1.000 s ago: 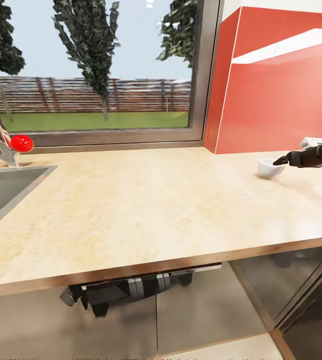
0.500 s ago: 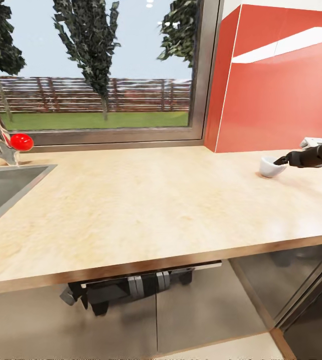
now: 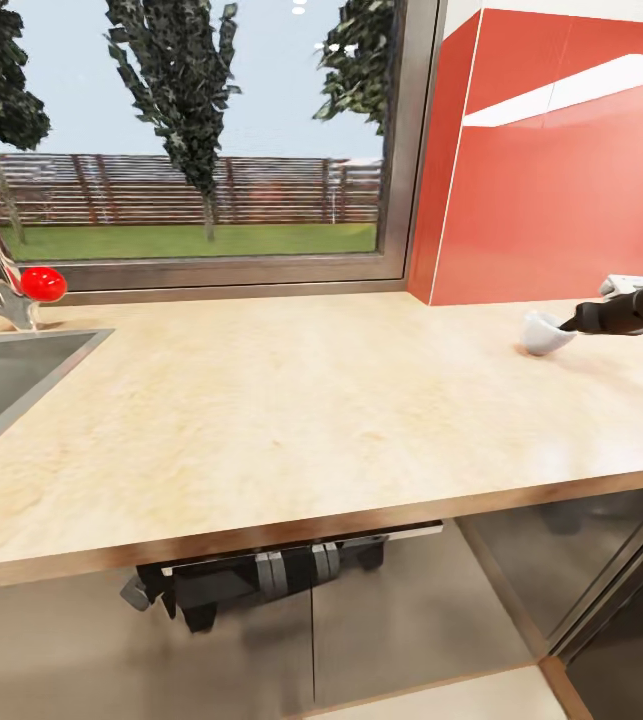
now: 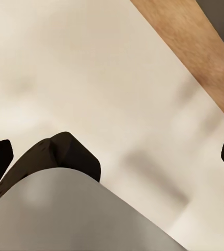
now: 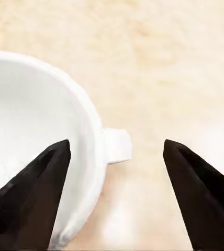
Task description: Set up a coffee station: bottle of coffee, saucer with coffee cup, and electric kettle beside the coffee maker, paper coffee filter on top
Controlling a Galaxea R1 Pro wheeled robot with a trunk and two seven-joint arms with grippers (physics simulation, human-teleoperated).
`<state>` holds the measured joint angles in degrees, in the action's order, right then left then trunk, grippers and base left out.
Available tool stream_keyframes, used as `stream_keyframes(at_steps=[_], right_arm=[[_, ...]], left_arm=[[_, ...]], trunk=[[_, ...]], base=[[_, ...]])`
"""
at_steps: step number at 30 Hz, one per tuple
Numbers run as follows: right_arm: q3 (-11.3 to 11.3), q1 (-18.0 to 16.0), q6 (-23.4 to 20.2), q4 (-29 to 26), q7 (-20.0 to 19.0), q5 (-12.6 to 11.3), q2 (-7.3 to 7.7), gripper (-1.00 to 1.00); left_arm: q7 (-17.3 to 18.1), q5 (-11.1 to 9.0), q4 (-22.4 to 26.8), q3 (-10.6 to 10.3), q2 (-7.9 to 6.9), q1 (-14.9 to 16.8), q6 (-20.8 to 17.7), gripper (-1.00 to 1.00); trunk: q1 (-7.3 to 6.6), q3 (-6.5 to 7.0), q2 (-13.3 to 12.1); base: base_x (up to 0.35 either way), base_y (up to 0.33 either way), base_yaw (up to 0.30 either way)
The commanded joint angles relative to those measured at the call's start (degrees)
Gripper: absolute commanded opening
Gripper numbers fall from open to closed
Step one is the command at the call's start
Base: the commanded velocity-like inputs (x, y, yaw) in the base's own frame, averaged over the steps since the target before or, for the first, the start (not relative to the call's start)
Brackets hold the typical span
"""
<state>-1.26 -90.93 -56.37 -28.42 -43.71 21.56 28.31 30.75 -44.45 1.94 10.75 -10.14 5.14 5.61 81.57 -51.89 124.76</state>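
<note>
The coffee cup (image 3: 544, 333), small and white, sits tilted on the light-wood countertop (image 3: 291, 420) at the far right. My right gripper (image 3: 569, 325) reaches it from the right and is open. In the right wrist view one dark finger (image 5: 36, 193) is inside the coffee cup (image 5: 33, 130), the other finger lies outside past the handle (image 5: 117, 146), and the right gripper (image 5: 116, 145) straddles the cup's wall. My left gripper (image 4: 112, 157) is open over a pale floor. The left arm (image 3: 221, 585) is folded below the counter's front edge.
A steel sink (image 3: 1, 385) and a faucet with a red knob (image 3: 43, 284) are at the left. A window runs along the back. A red wall cabinet (image 3: 561, 170) stands behind the cup, with a small white object (image 3: 623, 284) at its foot. Grey cabinet fronts (image 3: 391, 620) lie below.
My right gripper has stayed at the cup, one finger inside its rim. The cup has tipped from upright to tilted. The left arm has stayed still.
</note>
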Motion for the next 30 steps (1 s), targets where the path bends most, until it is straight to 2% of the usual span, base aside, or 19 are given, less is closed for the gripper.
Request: stream_keyframes(at_steps=[1, 21, 30], right_arm=[[-0.14, -0.03, -0.15, -0.05, -0.5, 0.55, -0.01, -1.0], [-0.15, -0.03, -0.15, -0.09, -0.5, 0.52, -0.01, -1.0], [-0.09, -0.03, -0.16, -0.14, -0.5, 0.53, -0.01, -1.0]], left_arm=[[0.24, 0.41, -0.09, 0.46, 0.0, 0.05, 0.19, 1.0], [0.26, 0.41, -0.09, 0.48, -0.03, 0.05, 0.19, 1.0], [0.21, 0.41, -0.09, 0.44, -0.03, 0.05, 0.19, 1.0]], trunk=[[-0.01, -0.05, 0.02], [-0.01, -0.05, 0.02], [-1.99, 1.56, -3.59]], base=[[0.0, 0.0, 0.0], [0.0, 0.0, 0.0], [0.0, 0.0, 0.0]])
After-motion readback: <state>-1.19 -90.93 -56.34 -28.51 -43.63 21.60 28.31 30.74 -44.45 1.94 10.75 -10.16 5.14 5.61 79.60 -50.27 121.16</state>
